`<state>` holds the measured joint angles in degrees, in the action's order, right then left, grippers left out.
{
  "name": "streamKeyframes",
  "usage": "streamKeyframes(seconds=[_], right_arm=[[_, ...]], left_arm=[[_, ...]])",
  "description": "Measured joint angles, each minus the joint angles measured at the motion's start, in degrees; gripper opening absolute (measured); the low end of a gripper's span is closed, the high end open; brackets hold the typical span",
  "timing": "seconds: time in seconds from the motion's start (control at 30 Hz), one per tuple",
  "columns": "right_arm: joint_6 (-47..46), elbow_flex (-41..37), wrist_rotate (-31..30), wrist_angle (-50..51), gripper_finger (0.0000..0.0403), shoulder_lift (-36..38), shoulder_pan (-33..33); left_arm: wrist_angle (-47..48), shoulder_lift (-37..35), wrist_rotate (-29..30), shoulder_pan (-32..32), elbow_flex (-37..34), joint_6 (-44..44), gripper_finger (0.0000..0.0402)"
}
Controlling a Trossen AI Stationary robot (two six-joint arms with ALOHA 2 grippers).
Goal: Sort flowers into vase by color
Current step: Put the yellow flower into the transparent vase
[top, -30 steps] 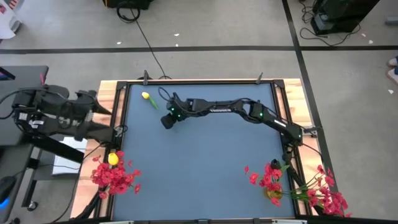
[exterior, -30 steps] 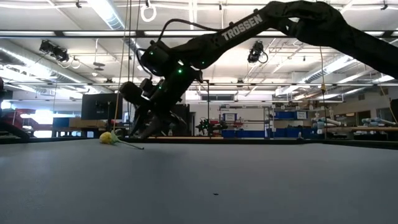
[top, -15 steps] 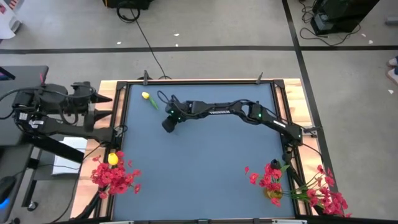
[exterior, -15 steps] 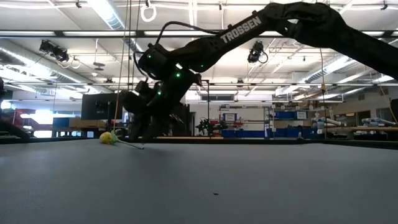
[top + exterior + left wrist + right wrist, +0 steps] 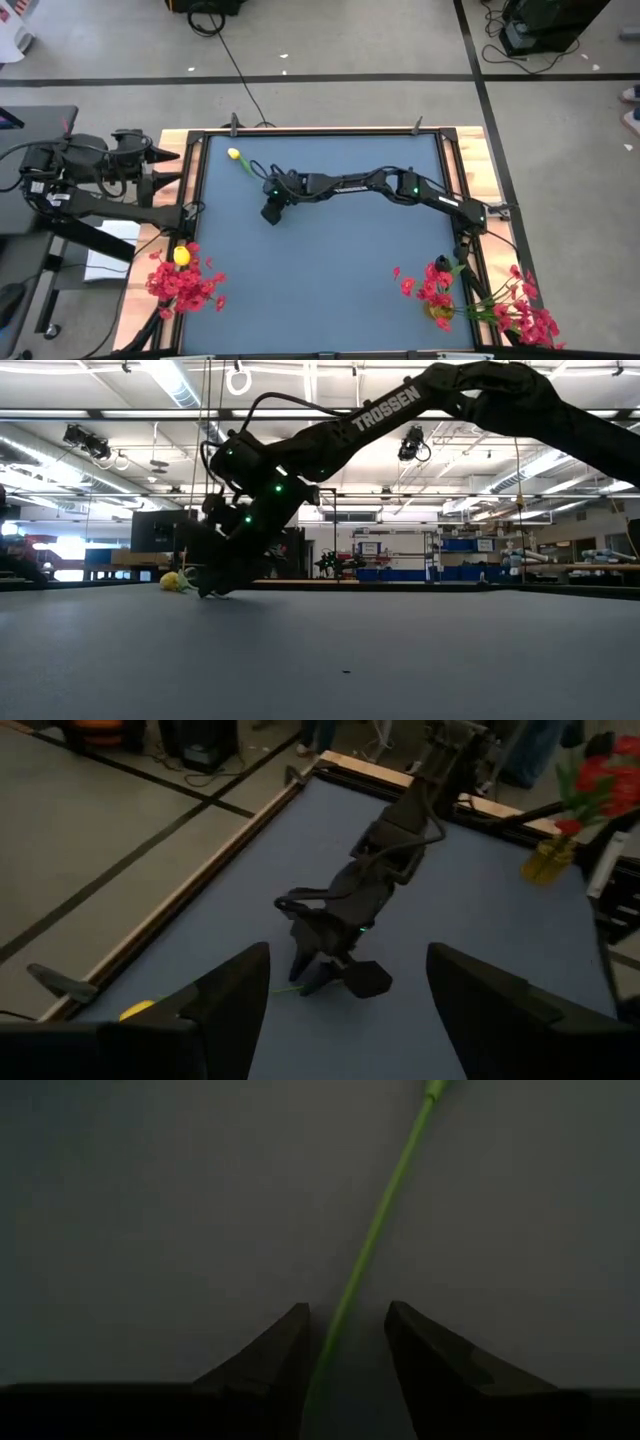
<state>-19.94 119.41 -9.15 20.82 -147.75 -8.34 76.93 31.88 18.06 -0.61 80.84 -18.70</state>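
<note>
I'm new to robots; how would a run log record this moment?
right gripper: open, astride yellow tulip stem | left gripper: open, waiting off-table

In the low view, the right claw (image 5: pixel 215 585) hides most of the tulip stalk (image 5: pixel 372 1240); the right wrist view's upper edge cuts off its blossom.

- Your right arm (image 5: pixel 420 405): dark, jointed casing, white "TROSSEN" lettering, small green lights by wrist.
- A thin black cable loops over that wrist.
- Left hand (image 5: pixel 345 1010): two broad, dark, flat fingers.
</note>
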Motion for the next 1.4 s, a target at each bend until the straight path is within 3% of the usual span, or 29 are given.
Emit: streamKeyframes(seconds=[0.1,0.23,0.3,0.43,0.6,0.77,0.93,1.2,1.4], right_arm=[[1.08,-0.06,-0.10,2.80,0.0130,0.13,-0.25],[0.83,-0.08,-0.20,4.50,0.0034,0.28,-0.33],[-0.94,-0.04,0.76,4.66,0.0015,0.31,-0.22],[-7.42,2.72,0.91,6.72,0.0009,-0.04,0.09],[-8.42,7.80,0.41,8.23,0.0005,0.18,0.47],[-4.72,8.84,-7.16,6.43,0.0003,7.85,0.03],[0.46,9.05,-7.02,2.32,0.0002,14.19,-1.52],[5.20,9.18,2.29,-7.78,0.0001,21.49,-3.06],[6.64,8.94,7.49,-14.18,0.0000,22.88,-3.04]], left_arm=[[-0.01,0.00,1.38,0.01,0.00,-0.29,0.0274],[-0.02,0.02,3.22,0.01,0.00,-3.61,0.0274],[-0.01,0.02,4.81,0.01,0.00,-5.97,0.0274],[-0.02,0.02,8.62,0.01,0.00,-10.14,0.0274],[-0.02,0.02,10.89,0.01,0.00,-11.26,0.0274],[0.70,0.04,15.20,0.01,0.00,-19.10,0.0274],[0.95,-0.04,18.70,0.01,0.00,-24.38,0.0274],[-5.59,1.67,21.35,0.01,-1.05,-18.64,0.0274],[-22.33,2.69,21.37,0.01,-1.77,-7.24,0.0274]])
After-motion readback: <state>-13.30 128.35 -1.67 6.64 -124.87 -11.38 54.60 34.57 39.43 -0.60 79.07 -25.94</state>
